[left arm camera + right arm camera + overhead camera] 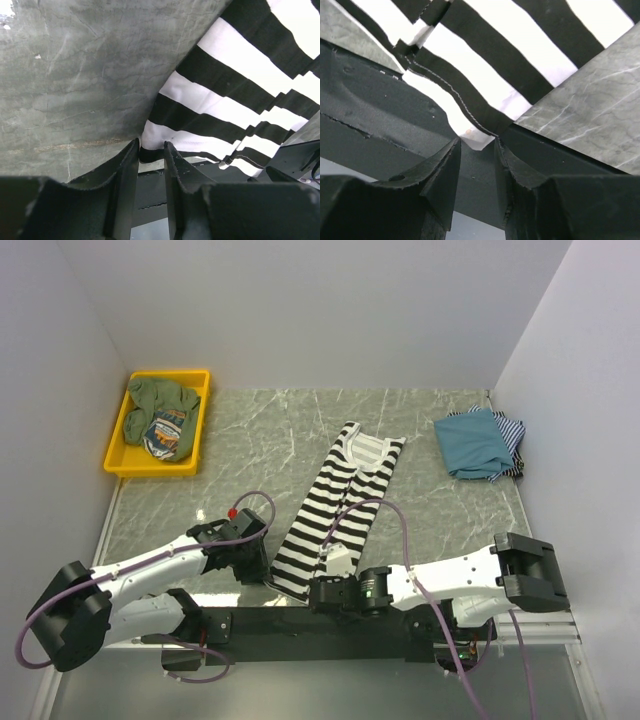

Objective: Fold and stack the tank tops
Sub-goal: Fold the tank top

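At striped top (345, 490) hem — left fingers (124, 175), right fingers (445, 170) part-open, brushing cloth.

Top view overlooks whole table (430, 520); 2 wrist views close, sharing striped tank top (225, 85) hem.

I see both arms stretched low, bent inward toward each other. My left tool (151, 145) has its fingers slightly parted, gripping nothing. My right tool (477, 142) is likewise parted and empty.
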You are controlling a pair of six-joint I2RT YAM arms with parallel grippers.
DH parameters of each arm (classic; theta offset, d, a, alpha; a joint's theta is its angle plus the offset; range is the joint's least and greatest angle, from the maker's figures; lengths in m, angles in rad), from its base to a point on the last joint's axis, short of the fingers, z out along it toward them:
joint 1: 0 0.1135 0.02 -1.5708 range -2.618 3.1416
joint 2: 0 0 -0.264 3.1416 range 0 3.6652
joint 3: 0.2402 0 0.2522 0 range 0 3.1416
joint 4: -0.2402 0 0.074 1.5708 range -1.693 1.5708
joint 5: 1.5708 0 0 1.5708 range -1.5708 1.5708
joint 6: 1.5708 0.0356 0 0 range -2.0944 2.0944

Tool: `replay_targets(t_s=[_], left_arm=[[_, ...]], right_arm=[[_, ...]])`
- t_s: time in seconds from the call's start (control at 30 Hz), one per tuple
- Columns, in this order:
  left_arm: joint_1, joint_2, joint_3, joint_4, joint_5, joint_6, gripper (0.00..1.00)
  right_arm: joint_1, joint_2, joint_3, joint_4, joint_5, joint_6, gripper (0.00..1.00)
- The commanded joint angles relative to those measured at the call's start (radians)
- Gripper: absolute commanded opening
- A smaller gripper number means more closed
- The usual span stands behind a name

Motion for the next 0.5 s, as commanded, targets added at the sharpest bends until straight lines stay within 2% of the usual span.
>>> replay_targets(t_s=[0.0, 0.47], left_arm=[[-0.002, 0.008, 0.016, 0.005, -0.018, -0.001, 0.32], [-0.002, 0.017, -0.006, 0.027, -0.018, -0.006, 0.32]], right_arm=[[0.016, 0.006, 0.022, 0.013, 0.026, 0.005, 0.41], [0.05, 0.109, 0.062, -0.007, 0.063, 0.007, 0.41]])
